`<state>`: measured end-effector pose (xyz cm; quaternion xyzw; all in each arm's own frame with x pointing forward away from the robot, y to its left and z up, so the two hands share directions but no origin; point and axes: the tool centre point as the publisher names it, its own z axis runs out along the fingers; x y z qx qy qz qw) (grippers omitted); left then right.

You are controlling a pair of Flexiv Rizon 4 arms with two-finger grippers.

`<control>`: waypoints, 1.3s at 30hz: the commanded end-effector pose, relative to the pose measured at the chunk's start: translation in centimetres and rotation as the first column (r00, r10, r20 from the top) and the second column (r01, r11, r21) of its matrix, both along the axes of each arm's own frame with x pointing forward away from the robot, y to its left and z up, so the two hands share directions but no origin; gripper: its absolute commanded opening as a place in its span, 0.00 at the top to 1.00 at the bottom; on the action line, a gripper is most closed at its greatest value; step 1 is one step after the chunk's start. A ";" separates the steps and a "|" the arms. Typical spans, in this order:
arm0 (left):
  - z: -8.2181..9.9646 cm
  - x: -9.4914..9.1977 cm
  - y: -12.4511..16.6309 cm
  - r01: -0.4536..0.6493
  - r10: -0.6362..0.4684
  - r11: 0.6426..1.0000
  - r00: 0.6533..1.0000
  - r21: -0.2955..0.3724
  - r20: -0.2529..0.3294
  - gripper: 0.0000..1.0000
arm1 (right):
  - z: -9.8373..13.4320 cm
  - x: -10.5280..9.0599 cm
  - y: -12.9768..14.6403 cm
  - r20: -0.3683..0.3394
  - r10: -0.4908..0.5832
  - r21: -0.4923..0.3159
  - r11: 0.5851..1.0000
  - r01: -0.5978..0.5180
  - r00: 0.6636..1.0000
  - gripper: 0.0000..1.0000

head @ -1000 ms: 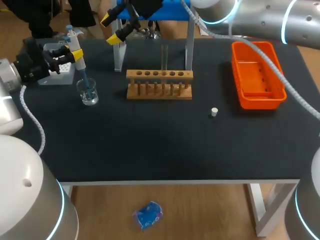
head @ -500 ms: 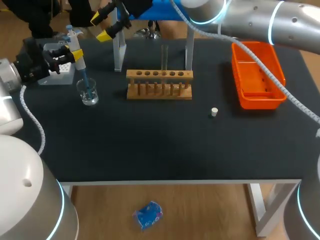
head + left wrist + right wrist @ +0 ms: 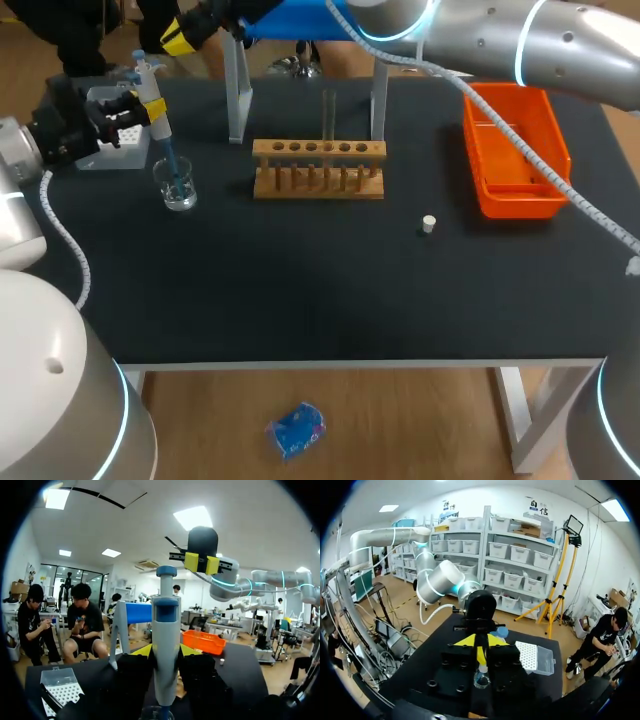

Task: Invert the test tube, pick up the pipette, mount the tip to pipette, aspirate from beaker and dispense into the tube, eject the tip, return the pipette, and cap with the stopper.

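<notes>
Now: left gripper (image 3: pixel 152 110) clamped on the upright pipette (image 3: pixel 148 78), blue tip down in the beaker (image 3: pixel 177 187) | right gripper (image 3: pixel 178 35) by the far-left corner, fingers slightly apart, empty | test tube (image 3: pixel 329 112) upright in rack (image 3: pixel 318 172) | stopper (image 3: pixel 428 223) loose on the table.

This is a laboratory, with a bench set up for robot work. On the black table (image 3: pixel 330 290) stands a wooden rack (image 3: pixel 318 168) with 1 glass test tube (image 3: pixel 328 110) upright in it. Near it are a small glass beaker (image 3: pixel 176 187), a box of pipette tips (image 3: pixel 113 140), a white stopper (image 3: pixel 428 224) and an orange tray (image 3: pixel 472 150). The left gripper (image 3: pixel 152 108) clasps a pipette (image 3: pixel 148 75), its tip down in the beaker. 2 grey robot arms, the left arm (image 3: pixel 20 160) and the right arm (image 3: pixel 500 45), come in over the table.
</notes>
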<state>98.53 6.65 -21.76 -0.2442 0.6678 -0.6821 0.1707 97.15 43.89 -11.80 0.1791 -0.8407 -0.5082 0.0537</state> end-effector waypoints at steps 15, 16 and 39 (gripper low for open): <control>0.0 0.0 0.0 -0.003 0.003 1.000 1.000 0.000 0.001 1.00 | -0.2 1.7 4.2 -0.052 0.034 0.011 0.999 -0.034 0.998 1.00; 0.0 0.0 0.0 -0.003 0.003 1.000 1.000 0.000 0.001 1.00 | -0.2 1.8 4.3 -0.053 0.036 0.012 0.999 -0.035 0.998 1.00; 0.0 0.0 0.0 -0.003 0.003 1.000 1.000 0.000 0.001 1.00 | -1.0 2.2 4.9 -0.082 0.047 0.014 0.999 -0.046 0.996 1.00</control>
